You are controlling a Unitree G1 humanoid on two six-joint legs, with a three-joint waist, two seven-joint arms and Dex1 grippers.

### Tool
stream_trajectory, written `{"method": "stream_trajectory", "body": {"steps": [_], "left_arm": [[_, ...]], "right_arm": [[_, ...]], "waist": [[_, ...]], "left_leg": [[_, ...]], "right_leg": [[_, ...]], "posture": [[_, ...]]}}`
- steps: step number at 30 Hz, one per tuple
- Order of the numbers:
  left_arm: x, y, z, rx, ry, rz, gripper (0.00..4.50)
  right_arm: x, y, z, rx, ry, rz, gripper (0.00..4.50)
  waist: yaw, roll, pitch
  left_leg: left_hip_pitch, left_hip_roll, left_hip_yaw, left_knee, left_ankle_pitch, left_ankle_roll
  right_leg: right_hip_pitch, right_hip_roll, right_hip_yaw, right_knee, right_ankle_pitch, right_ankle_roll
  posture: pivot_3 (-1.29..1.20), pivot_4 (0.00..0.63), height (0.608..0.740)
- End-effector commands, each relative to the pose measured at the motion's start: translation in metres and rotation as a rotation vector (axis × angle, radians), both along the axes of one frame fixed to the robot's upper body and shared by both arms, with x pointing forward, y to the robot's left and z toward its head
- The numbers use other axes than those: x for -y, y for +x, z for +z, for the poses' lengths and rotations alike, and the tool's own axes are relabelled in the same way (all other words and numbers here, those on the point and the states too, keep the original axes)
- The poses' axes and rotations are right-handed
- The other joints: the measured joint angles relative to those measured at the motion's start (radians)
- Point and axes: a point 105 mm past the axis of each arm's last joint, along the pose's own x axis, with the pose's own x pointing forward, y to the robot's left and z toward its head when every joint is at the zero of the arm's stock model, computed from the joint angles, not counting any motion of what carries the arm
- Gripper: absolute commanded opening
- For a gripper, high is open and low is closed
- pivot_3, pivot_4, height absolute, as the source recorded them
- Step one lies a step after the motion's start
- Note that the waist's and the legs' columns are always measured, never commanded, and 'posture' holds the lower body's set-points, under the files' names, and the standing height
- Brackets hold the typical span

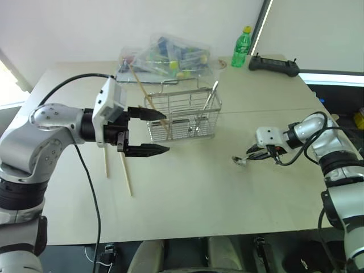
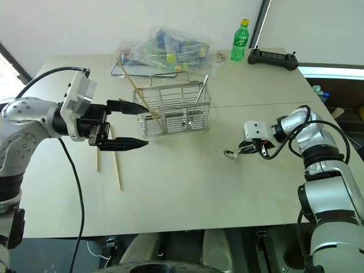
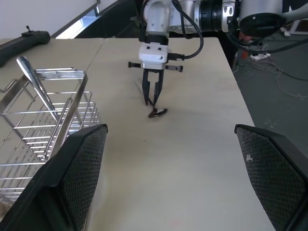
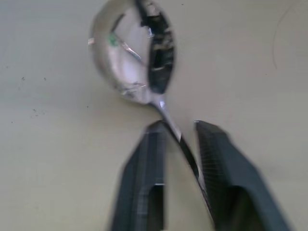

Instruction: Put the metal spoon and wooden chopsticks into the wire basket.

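Between the black fingers of the right pincer (image 4: 180, 139), still closing, sits the spoon (image 4: 132, 57) handle, bowl on the table (image 1: 227, 193). Lift straight before carrying to the basket (image 1: 183, 114). Left pincer (image 1: 149, 131) stands apart; chopsticks (image 1: 125, 173) wait beneath.

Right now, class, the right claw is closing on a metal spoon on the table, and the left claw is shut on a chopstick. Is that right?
Not quite. The left claw is open and holds nothing, as the left eye view shows. The rest stands: the right claw is closing on the metal spoon, whose bowl lies on the table.
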Motion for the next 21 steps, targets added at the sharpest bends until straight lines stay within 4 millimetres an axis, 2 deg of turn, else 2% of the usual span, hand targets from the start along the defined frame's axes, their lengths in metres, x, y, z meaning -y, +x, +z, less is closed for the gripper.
{"method": "stream_trajectory", "body": {"steps": [1, 10, 18, 21], "left_arm": [[-0.002, -0.006, 0.016, 0.062, -0.010, 0.000, 4.50], [-0.003, -0.003, 0.020, 0.076, -0.016, 0.011, 4.50], [-0.004, 0.003, 0.023, 0.086, -0.022, 0.017, 4.50], [-0.003, 0.005, 0.024, 0.093, -0.026, 0.015, 4.50]], "right_arm": [[0.002, -0.002, -0.005, -0.030, -0.005, -0.011, 0.02], [0.000, 0.001, -0.001, -0.011, 0.019, -0.030, 0.02], [-0.003, -0.001, 0.018, 0.044, 0.097, -0.009, 0.02], [-0.006, -0.006, 0.033, 0.070, 0.140, 0.014, 0.02]], "waist": [[0.003, -0.001, 0.000], [0.002, -0.001, 0.000], [0.002, -0.001, 0.000], [0.002, 0.000, 0.000]], "left_leg": [[0.000, 0.000, -0.001, 0.000, 0.000, 0.000], [0.000, 0.000, -0.001, 0.000, 0.000, 0.000], [-0.001, 0.000, -0.001, -0.001, 0.000, 0.000], [-0.002, 0.000, -0.001, 0.000, 0.000, 0.000]], "right_leg": [[0.000, 0.001, 0.000, 0.000, 0.000, 0.000], [0.000, 0.001, 0.000, 0.000, 0.000, 0.000], [-0.001, 0.001, 0.000, 0.000, 0.000, 0.000], [-0.001, 0.001, 0.000, 0.000, 0.000, 0.000]], "posture": [[0.00, 0.150, 0.734], [0.00, 0.150, 0.734], [0.00, 0.150, 0.734], [0.00, 0.150, 0.734]]}}
